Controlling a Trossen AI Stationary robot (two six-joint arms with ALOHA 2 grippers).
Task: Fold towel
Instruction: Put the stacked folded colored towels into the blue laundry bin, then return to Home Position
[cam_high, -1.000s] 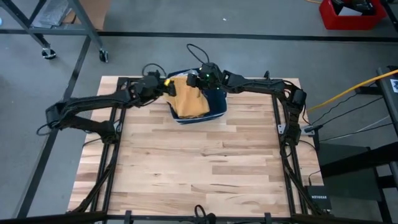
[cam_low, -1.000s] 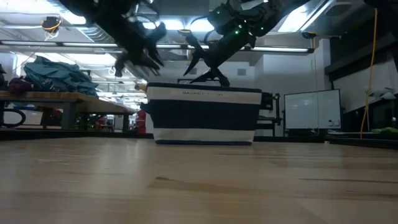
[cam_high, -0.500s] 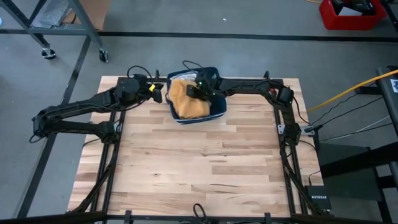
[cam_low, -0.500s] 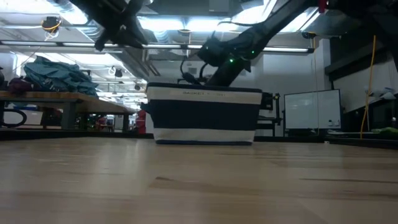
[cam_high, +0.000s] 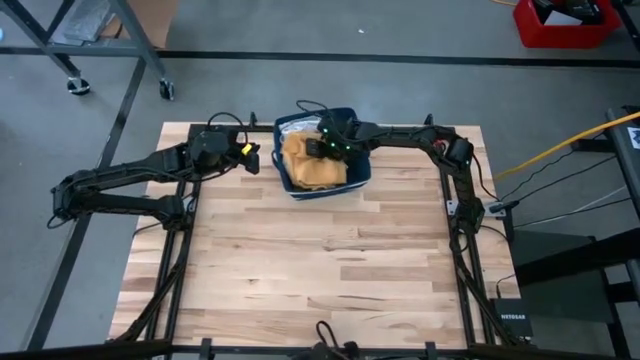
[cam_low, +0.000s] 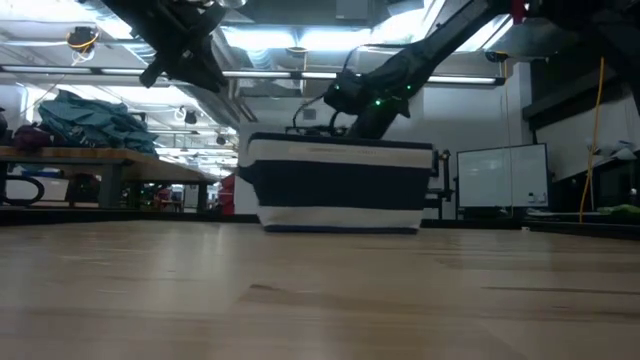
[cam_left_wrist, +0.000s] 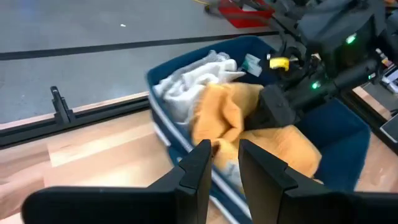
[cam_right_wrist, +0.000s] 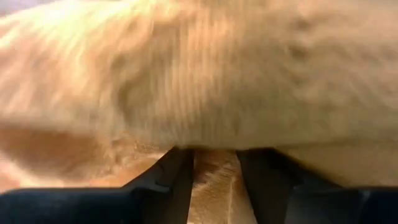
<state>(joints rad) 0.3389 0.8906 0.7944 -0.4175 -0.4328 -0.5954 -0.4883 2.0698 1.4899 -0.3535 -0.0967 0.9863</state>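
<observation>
Orange towel (cam_high: 312, 166) is pressed by our right jaws (cam_right_wrist: 214, 163), part open, not yet gripped; the blue basket (cam_high: 355, 176) may drag along the bench (cam_high: 320, 260). Left jaws (cam_left_wrist: 224, 163) idle beside, narrowly parted, empty.

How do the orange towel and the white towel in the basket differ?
The orange towel is large and fills most of the blue basket; the white towel shows less, bunched at one end. The right gripper reaches down into the orange towel; nothing touches the white towel. Both lie crumpled and unfolded.
</observation>
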